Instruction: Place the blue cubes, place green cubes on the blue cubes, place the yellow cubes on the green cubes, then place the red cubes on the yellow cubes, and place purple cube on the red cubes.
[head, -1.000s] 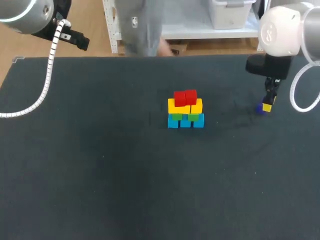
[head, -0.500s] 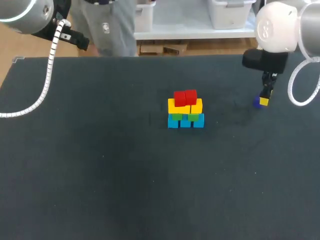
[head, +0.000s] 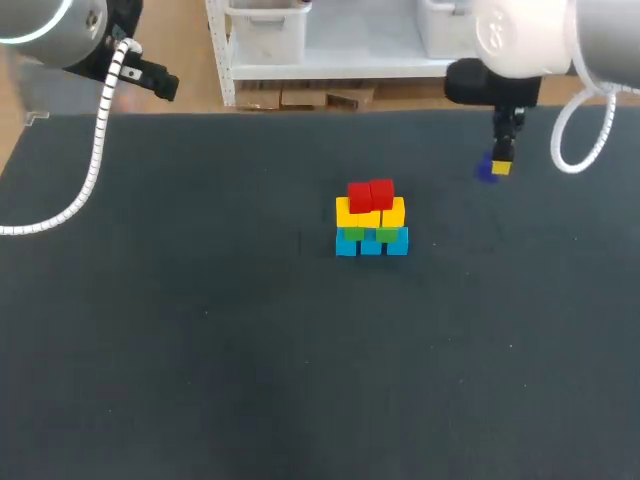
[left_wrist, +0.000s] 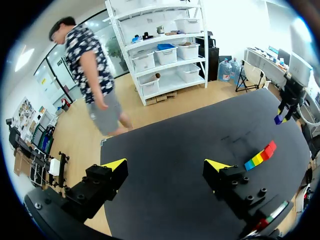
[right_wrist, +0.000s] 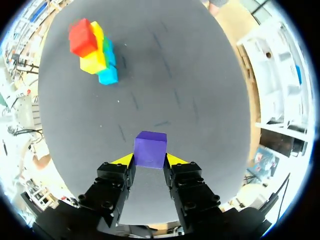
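Note:
A stack of cubes stands mid-table: blue cubes (head: 371, 243) at the base, green cubes (head: 386, 234) on them, yellow cubes (head: 368, 214) above, and two red cubes (head: 370, 194) on top. The same stack (right_wrist: 92, 50) lies far ahead of my right gripper (right_wrist: 150, 159), which is shut on the purple cube (right_wrist: 150, 148) and holds it in the air. From the head camera the purple cube (head: 487, 170) hangs at the back right, above the table. My left gripper (left_wrist: 165, 167) is open and empty, high over the far left corner.
The black table (head: 200, 340) carries nothing else. The stack (left_wrist: 260, 157) and my right arm with the purple cube (left_wrist: 278, 119) show to the right of the left gripper.
My right gripper has lifted the purple cube off the table and carried it up and leftwards, toward the stack. The left arm has kept still.

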